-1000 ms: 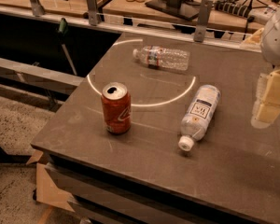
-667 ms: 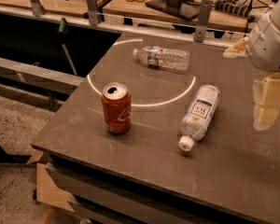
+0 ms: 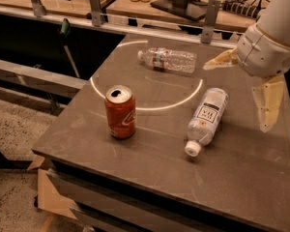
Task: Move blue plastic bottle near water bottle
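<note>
The blue plastic bottle (image 3: 208, 114) lies on its side at the table's middle right, white cap towards the front edge, white label with dark print facing up. The water bottle (image 3: 166, 60) is clear and ribbed with a red-and-blue band. It lies on its side at the back of the table, cap to the left. My gripper (image 3: 236, 97) hangs above the right side of the table, just right of and above the blue bottle, touching neither bottle. Its two pale fingers (image 3: 268, 103) are spread wide and hold nothing.
An open orange soda can (image 3: 120, 112) stands upright at the front left of the dark table (image 3: 150, 163). A bright ring of light lies on the tabletop between the bottles. Metal rail posts (image 3: 94, 4) and a bench with cables run behind the table.
The arm has swung left and further into view over the table's right side, closer to the blue bottle. Both bottles and the can have not moved.
</note>
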`<action>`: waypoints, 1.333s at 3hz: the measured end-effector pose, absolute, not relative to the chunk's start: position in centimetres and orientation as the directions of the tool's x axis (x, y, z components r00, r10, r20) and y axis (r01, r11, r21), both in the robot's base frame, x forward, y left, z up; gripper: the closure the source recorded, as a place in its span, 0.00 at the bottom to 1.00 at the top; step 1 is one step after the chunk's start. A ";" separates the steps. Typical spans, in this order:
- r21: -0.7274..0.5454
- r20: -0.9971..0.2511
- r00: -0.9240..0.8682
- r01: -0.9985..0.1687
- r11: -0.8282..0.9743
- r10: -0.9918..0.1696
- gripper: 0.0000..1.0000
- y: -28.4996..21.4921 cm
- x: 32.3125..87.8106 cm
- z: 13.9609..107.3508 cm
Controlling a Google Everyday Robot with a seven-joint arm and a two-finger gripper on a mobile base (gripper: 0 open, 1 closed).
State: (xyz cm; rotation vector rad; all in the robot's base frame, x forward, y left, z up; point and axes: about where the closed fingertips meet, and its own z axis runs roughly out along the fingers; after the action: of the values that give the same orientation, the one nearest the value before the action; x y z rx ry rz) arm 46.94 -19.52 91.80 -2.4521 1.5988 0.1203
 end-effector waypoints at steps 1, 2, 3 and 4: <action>-0.130 -0.204 0.539 -0.842 -0.523 -0.817 0.00 -18.4 47.4 90.2; -0.113 -0.183 0.663 -0.748 -0.654 -0.726 0.02 -17.3 47.3 87.5; -0.083 -0.171 0.704 -0.707 -0.702 -0.689 0.24 -16.8 47.2 85.5; -0.020 -0.160 0.696 -0.711 -0.703 -0.700 0.47 -17.1 47.6 84.0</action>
State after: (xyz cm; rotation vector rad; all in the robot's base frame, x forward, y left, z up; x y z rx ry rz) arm 47.55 -17.07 84.01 -2.8184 1.1746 0.2149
